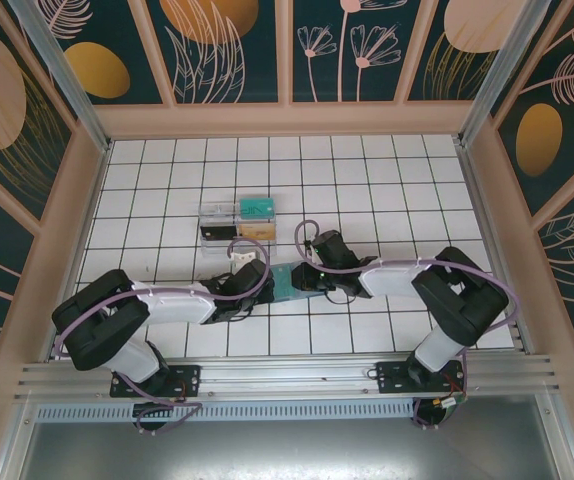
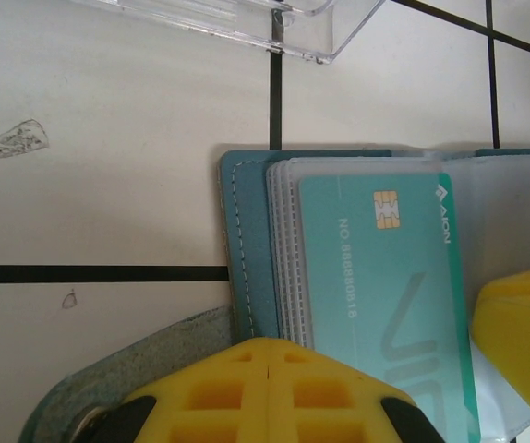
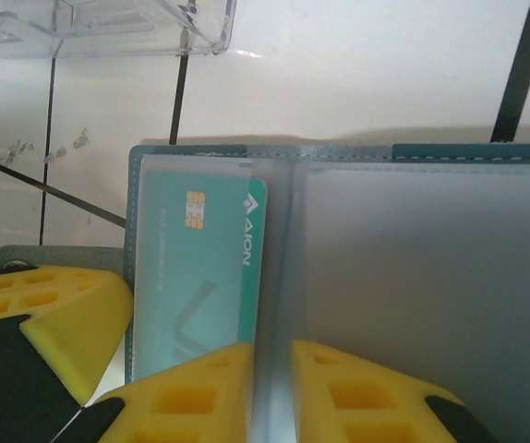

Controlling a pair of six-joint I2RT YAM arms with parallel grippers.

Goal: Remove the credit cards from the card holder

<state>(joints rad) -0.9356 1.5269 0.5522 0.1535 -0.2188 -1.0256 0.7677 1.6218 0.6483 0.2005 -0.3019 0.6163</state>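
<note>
Flat slate-blue soft bifold card holder [image 1: 289, 281] lying open on the white tiled table [image 1: 397, 180], between the two arms. Bare tiles stretching left, right and far, walls standing well apart. Clear plastic box [image 1: 237, 215] sitting near, beyond its far edge. Left gripper [image 2: 270, 362] clenching tight at the holder's left edge; cannot tell what it is pinching. Right gripper [image 3: 272, 369] part open over the holder's clear sleeve at the centre crease. A teal chip card [image 2: 376, 277] showing through the left half's sleeves

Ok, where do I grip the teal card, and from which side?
Likely its near end beside the crease, from the near side: the teal card lies flat in a clear sleeve of the card holder, long axis pointing away, so only an edge pinch fits.
</note>
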